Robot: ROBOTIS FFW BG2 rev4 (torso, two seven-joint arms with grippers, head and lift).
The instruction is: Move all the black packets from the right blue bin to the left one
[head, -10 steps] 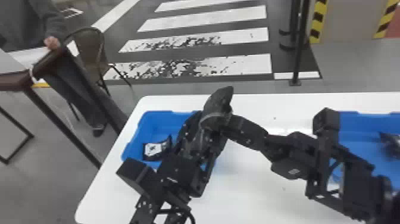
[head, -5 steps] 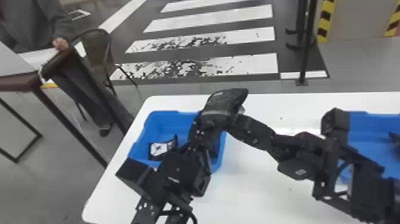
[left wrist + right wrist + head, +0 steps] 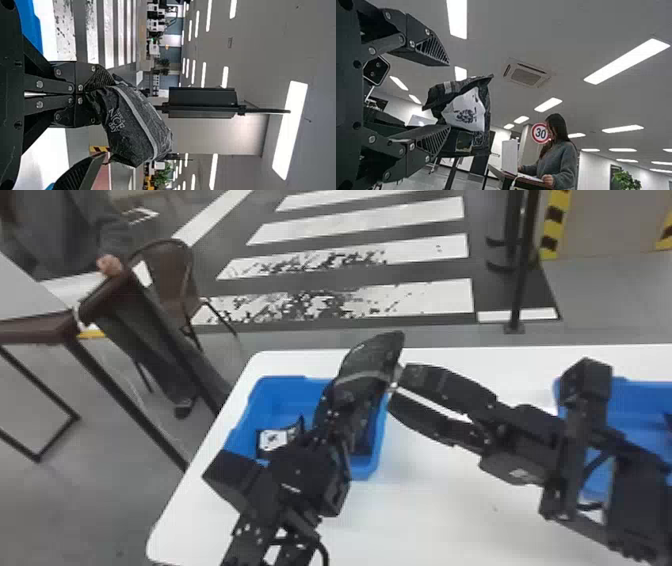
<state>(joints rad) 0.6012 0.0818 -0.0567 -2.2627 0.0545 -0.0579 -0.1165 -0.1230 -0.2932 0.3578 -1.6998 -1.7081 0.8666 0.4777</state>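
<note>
Left gripper [image 3: 94, 88] fingers clamped on one end of a black packet [image 3: 132, 122], rest of it sticking up over the right side of the left bin [image 3: 272, 394]. Right gripper [image 3: 449, 95] fingers apart, tips just beside the packet, contact can't be told. Reads as a handover: right arm [image 3: 525, 450] covers the right bin [image 3: 635, 402], left arm [image 3: 305, 482] covers the left bin. End grip probably leaves the other end free for the second gripper.

White-label packet [image 3: 274, 438] lies inside the left bin; something dark at that bin's right end, too hidden to name. Right bin well right of the left bin, partly behind right arm, dark edge inside, maybe another packet. Both bins on white counter [image 3: 450, 520].

In the way: right fingers crowd the packet, should back off first. Left arm blocks part of the left bin; packet points up, needs tipping and lowering, could snag the rim. Chair [image 3: 167, 280] beyond the left bin, well apart, no hindrance
</note>
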